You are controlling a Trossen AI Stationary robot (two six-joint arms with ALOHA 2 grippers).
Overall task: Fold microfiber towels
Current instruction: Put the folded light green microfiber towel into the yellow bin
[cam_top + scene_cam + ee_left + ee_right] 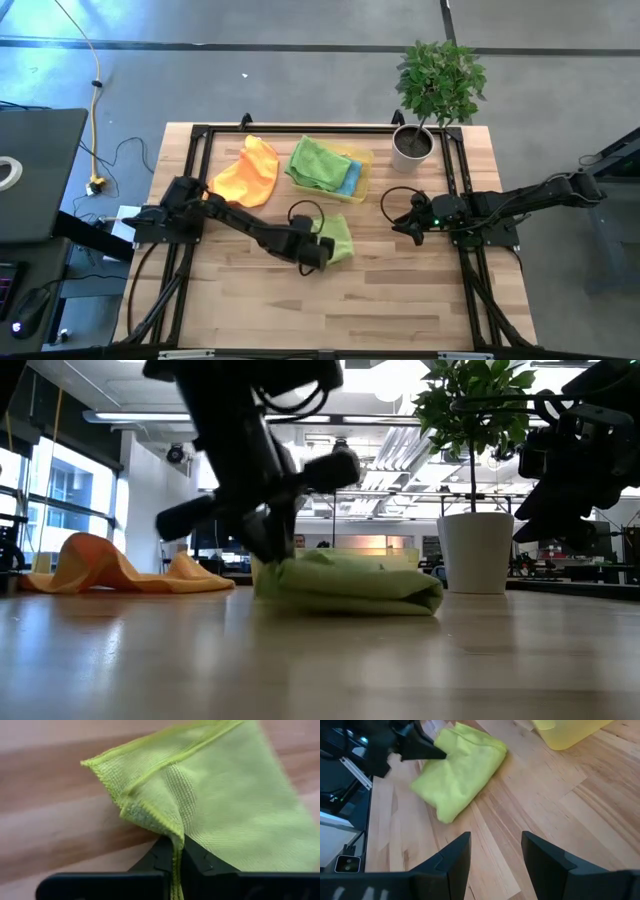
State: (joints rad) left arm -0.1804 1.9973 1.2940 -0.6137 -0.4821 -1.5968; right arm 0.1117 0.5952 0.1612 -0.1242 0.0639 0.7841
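Pinching a corner of the light green towel (235, 805), the left gripper (177, 862) has its fingers shut tight on the hem, which you only really see in the left wrist view. From above, the arm covers most of that towel's near edge, so how neatly it's folded is hard to say; it sits mid-desk (400, 300), just in front of the yellow tray (362, 160). That tray holds another green towel (318, 162) with a teal blue towel (350, 178) mostly buried under it. The orange towel (252, 172) lies rumpled beside the tray. The right gripper (492, 852) hovers off to the side near the potted plant (437, 85), fingers partly open and holding nothing.
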